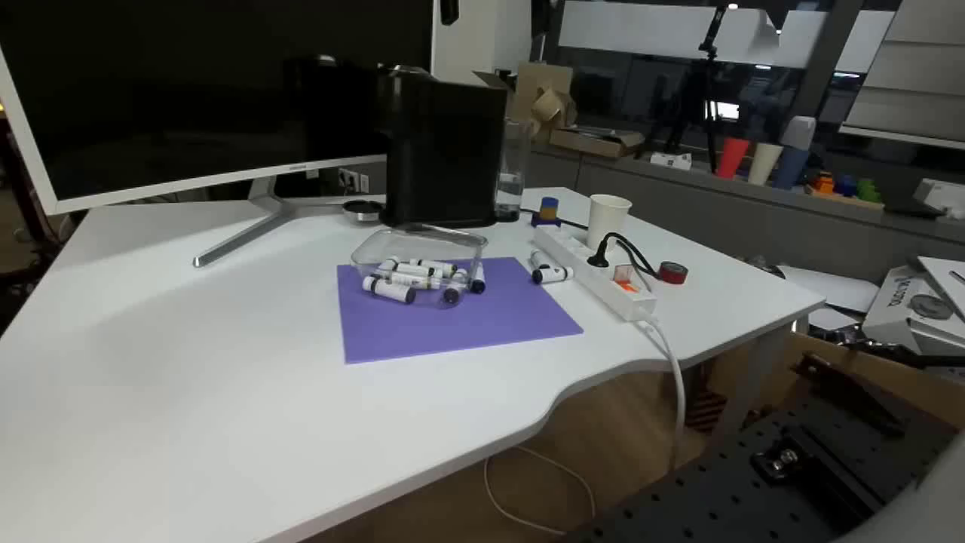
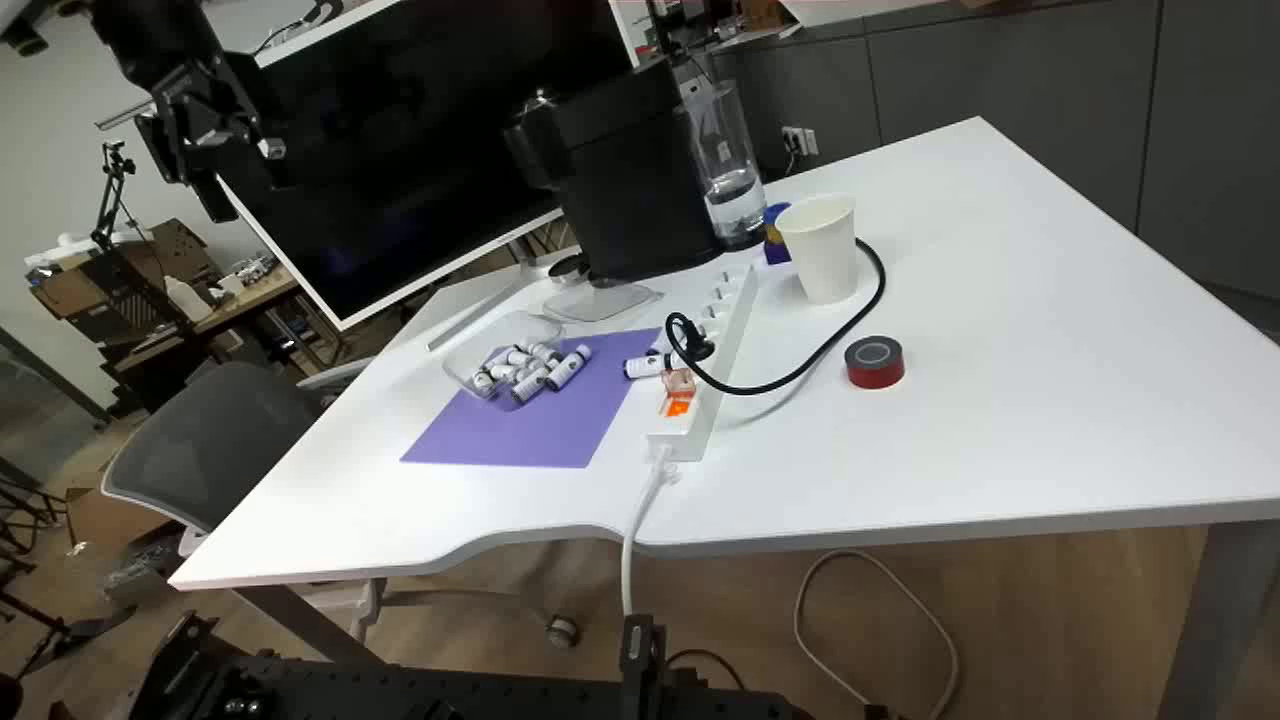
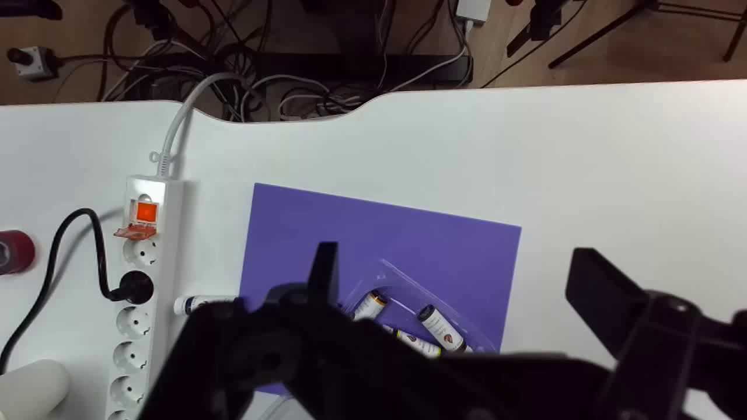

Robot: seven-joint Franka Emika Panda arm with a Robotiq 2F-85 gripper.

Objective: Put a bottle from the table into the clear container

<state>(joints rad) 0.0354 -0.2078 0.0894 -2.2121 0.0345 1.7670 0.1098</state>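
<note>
Well, closest to me I see the end effector [image 3: 458,277], hanging high above the bench [image 1: 249,392]; its fingers [image 3: 604,300] are spread wide and nothing is held between them. Further away lies the purple sheet [image 2: 530,430], and partly on it stands the clear container [image 1: 411,243], in which several white bottles [image 3: 442,328] lie. One more bottle [image 1: 479,273] is so close to its wall that I cannot tell whether it is inside or just beside. Between the sheet and the power strip [image 3: 156,304], two loose bottles [image 1: 556,276] lie on their sides, outside the container. So, in my judgement, a part is done, yet for these two no step seems done: to grasp one, to carry it over and to release it inside are all left. Whether one of the bottles inside is the asked one, I cannot know. Behind, there are the black machine [image 2: 640,190] and the monitor [image 2: 440,140].
</note>
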